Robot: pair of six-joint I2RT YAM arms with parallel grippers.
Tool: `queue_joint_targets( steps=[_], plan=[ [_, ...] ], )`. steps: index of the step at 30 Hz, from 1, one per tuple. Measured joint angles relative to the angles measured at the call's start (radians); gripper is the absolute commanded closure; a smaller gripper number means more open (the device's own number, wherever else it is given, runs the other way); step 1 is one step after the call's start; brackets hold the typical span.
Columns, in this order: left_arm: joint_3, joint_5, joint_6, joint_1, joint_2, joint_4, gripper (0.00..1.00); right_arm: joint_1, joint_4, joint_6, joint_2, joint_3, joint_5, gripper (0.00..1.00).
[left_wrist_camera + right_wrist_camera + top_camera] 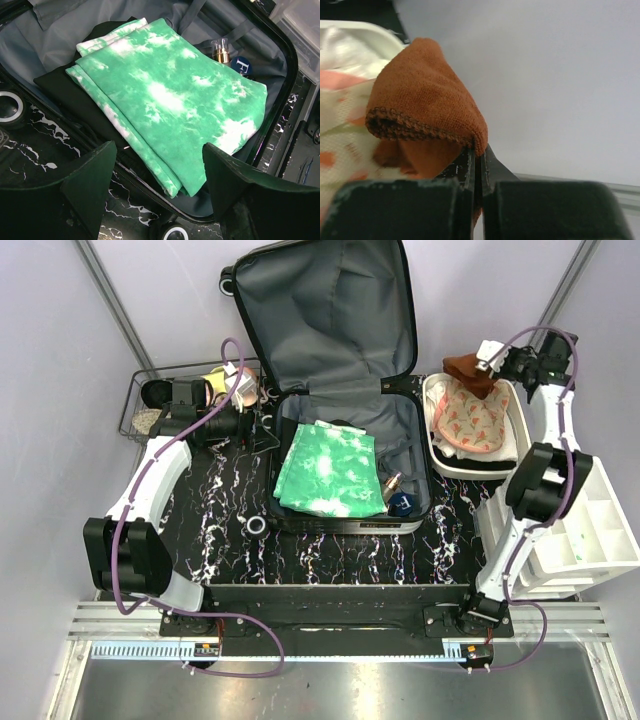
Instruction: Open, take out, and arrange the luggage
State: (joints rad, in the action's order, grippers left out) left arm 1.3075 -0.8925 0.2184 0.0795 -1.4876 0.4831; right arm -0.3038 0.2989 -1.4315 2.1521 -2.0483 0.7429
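The right tool (477, 162) has its two fingers pressed together, pinching a fold of the brown cloth (427, 100); in the top view this tool (487, 358) sits in the upper right of the frame, the brown cloth (463, 367) hanging from it over the far end of the white bin (428, 400), which holds a pale cloth with orange spots (470, 418); the left tool (159, 150) stands spread, its dark fingers (95, 175) apart with nothing between them, hovering above the near edge of the luggage (287, 60); from above, the left tool (250, 428) is just left of the luggage (325, 310), which lies open in the centre of the frame on the black marbled table (330, 550), its grey-lined lid leaning up toward the top of the frame; inside the lower half lies a folded green and white cloth (170, 95) on top of a black garment (75, 95), and beside them, toward the right side of the case, a small gold-capped bottle (220, 50) and a blue round item (243, 65); a roll of tape (256, 526) rests on the table just lower left of the case; a black wire basket (135, 410) stands at the upper left and a white divided bin (590, 530) at the right edge.
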Motion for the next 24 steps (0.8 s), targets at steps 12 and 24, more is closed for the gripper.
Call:
queue_joint_targets(
  steps=[12,24],
  plan=[
    [0.000,0.001,-0.017,0.000,0.000,-0.001,0.26,-0.036,0.295,-0.325,-0.371,0.334,0.097,1.00],
    [0.000,0.001,-0.017,0.003,0.000,0.000,0.26,-0.035,0.622,-0.537,-0.448,0.568,-0.117,0.06]
  ],
)
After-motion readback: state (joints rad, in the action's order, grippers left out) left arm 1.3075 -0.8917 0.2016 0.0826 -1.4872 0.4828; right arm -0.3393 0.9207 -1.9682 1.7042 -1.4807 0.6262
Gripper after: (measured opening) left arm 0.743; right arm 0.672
